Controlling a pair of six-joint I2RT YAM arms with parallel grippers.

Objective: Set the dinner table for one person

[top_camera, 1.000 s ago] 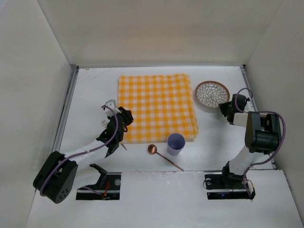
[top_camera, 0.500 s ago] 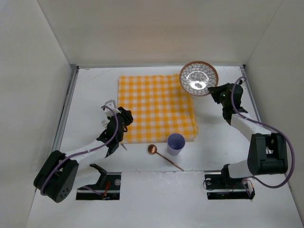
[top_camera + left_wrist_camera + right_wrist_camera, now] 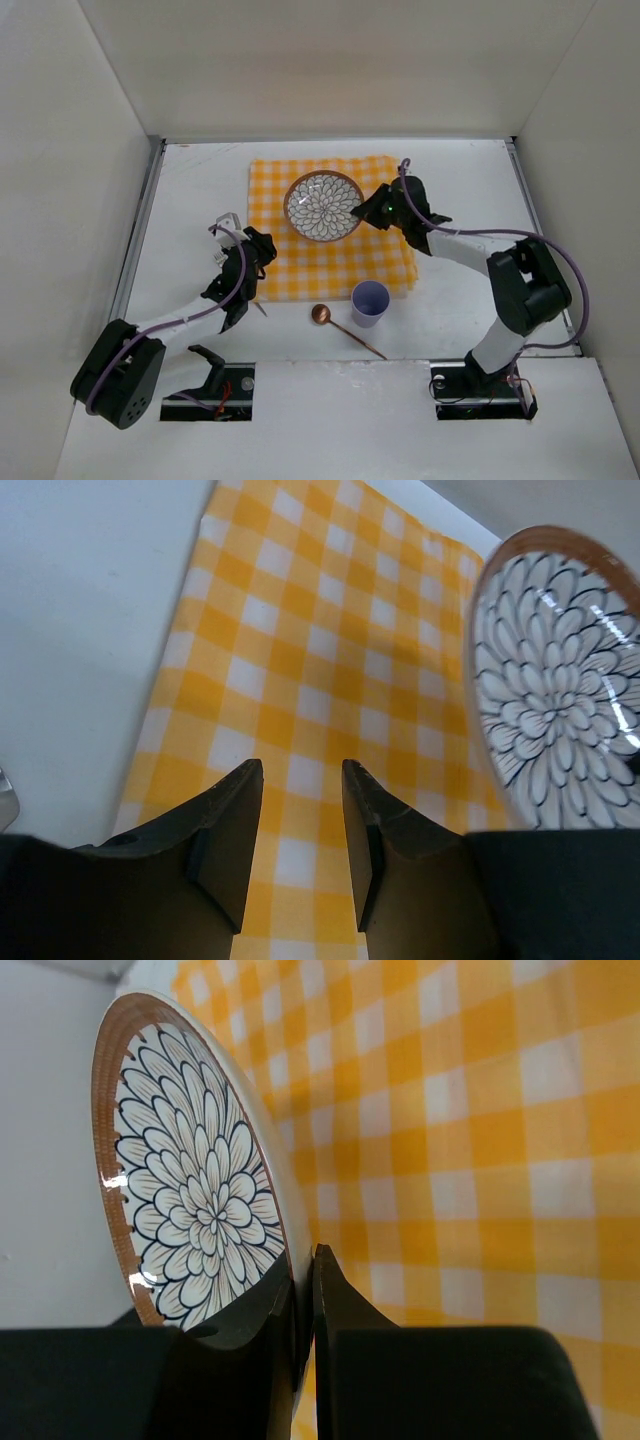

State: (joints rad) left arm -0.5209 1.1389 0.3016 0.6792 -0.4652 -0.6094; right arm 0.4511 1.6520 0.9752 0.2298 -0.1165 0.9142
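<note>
Yellow cloth (image 3: 330, 265) below plate (image 3: 323, 206) | rim pinched: right end effector (image 3: 305, 1278)

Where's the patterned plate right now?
In the top view the plate is held by its rim in the right gripper, over the far half of the checked cloth, beyond the purple cup.

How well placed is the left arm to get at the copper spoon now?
Probably yes: the left gripper is open and empty, and the spoon lies uncovered near it, though the cup stands close beside its handle.
</note>
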